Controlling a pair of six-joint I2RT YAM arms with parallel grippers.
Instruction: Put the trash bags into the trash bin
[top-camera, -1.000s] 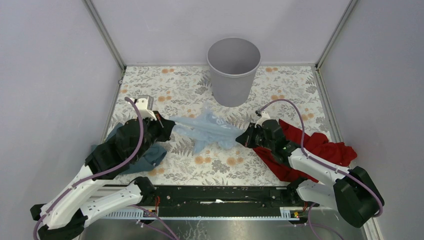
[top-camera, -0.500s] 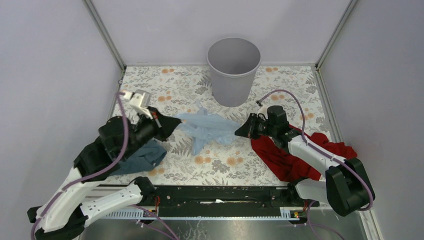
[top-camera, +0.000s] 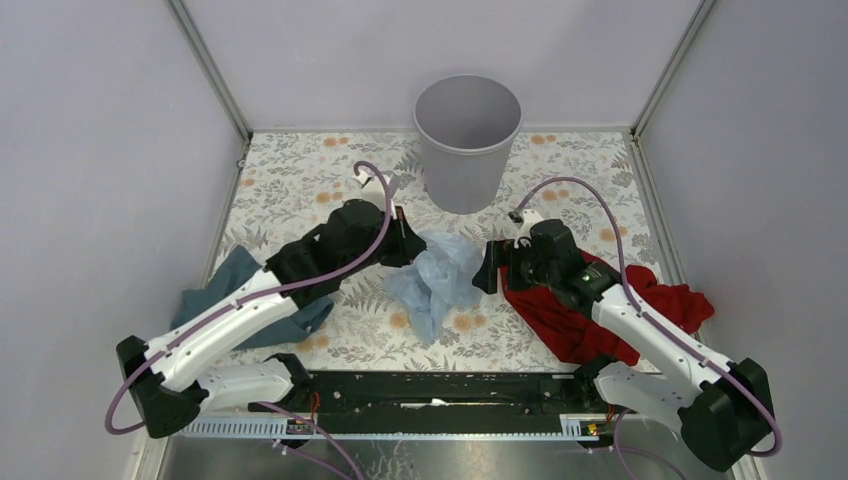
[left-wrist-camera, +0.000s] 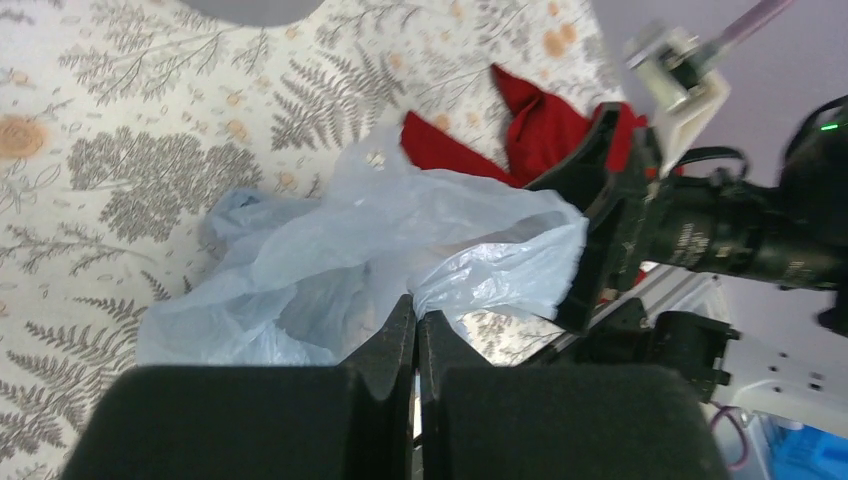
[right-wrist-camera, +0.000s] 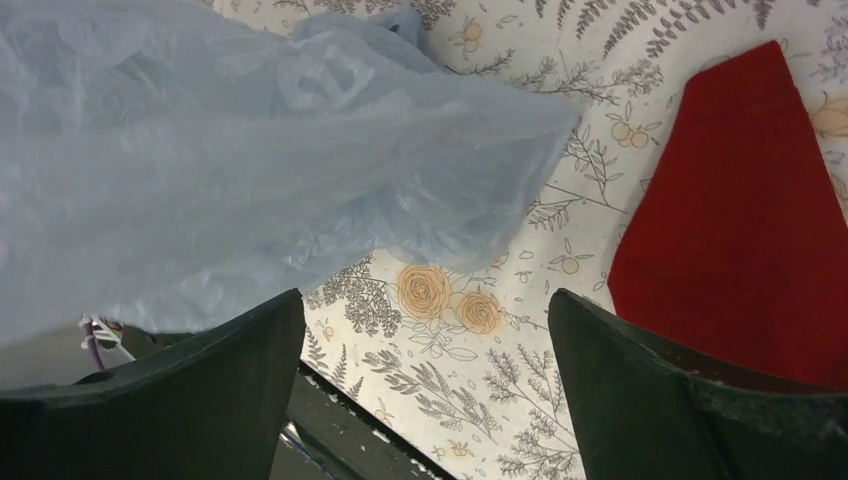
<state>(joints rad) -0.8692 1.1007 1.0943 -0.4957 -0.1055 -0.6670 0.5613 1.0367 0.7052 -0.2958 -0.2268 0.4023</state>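
Since the earlier frame the right gripper (right-wrist-camera: 425, 300) has let go of the bag (top-camera: 440, 275). The left gripper (left-wrist-camera: 415, 310) has swung inward with it, so the bag is no longer stretched between the two arms and now hangs bunched. The left jaws are pressed together on a twisted fold of the plastic, with the rest billowing ahead of and below them onto the table (top-camera: 300, 180). The right jaws stand spread, holding nothing, and the loose end of the bag lies just ahead of them. The red cloth (right-wrist-camera: 740, 230) is off to their side. The bin (top-camera: 467, 140) stands beyond both grippers, apart from the bag. I judge the carry falls to the left arm. It should keep the pinch firm while the right arm moves in to grip the bag again, then lift until the trailing plastic clears the rim before releasing over the opening.
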